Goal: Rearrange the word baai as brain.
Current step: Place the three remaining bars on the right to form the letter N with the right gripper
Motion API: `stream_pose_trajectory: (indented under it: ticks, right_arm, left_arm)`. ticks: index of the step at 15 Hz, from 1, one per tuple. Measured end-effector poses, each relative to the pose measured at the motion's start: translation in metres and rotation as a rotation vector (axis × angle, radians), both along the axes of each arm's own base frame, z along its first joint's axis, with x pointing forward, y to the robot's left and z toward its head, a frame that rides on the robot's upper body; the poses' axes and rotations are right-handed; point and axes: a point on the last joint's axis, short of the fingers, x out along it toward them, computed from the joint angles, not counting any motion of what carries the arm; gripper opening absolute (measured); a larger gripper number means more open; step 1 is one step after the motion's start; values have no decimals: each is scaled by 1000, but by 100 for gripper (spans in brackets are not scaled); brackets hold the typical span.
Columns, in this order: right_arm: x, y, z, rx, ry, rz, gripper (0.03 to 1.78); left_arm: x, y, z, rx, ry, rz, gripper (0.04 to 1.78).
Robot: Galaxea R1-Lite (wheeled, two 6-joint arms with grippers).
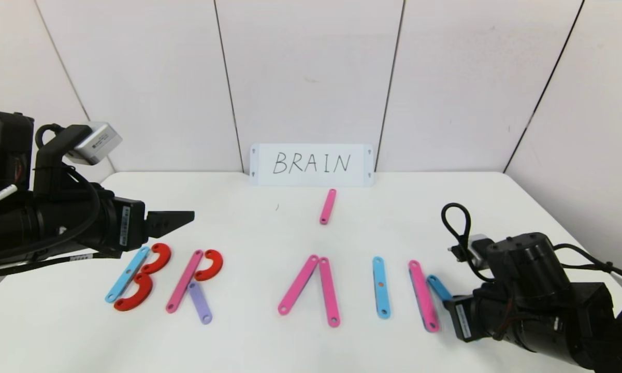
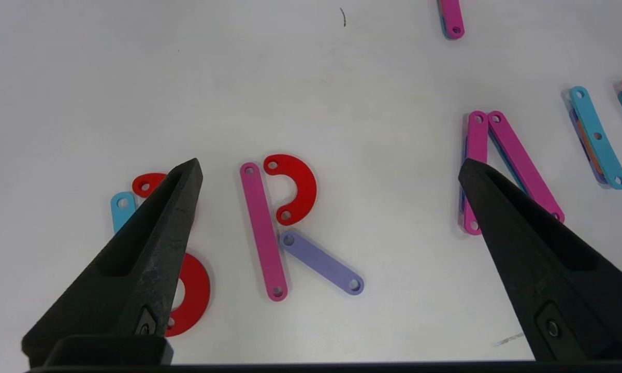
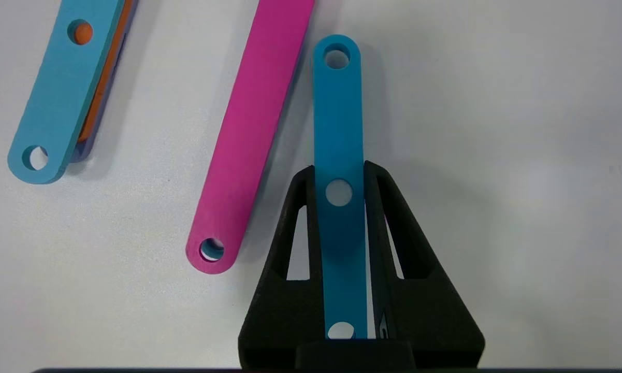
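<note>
Table (image 1: pixel 269 342) held the word (image 1: pixel 269 282) in a row below the card (image 1: pixel 311 165); one pink strip (image 1: pixel 328 206) lay apart, nearer the card. Left claw (image 2: pixel 331 171) hung released above the B and R end. Right claw (image 3: pixel 339 173) sat at the row's right end, clenched on a blue strip (image 3: pixel 337 114) just beside the last pink strip (image 3: pixel 254 129).

This looks like a robotics lab test station: a plain white table (image 1: pixel 300 342) boxed in by bare white partition panels (image 1: pixel 305 77) with dark seams, and a handwritten BRAIN card (image 1: pixel 311 165) propped against the back panel as a reference for the exercise.
</note>
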Motion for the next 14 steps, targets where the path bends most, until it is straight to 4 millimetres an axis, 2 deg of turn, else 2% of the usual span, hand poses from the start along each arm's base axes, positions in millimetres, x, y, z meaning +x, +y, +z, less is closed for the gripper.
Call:
stream_pose_trajectory:
  ticks: [8, 14]
  right_arm:
    - [9, -42, -4, -18, -2, 99, 27]
    - [14, -35, -6, 3, -4, 166, 27]
  left_arm:
    - [0, 0, -1, 5, 2, -2, 173]
    - [1, 0, -2, 8, 6, -3, 173]
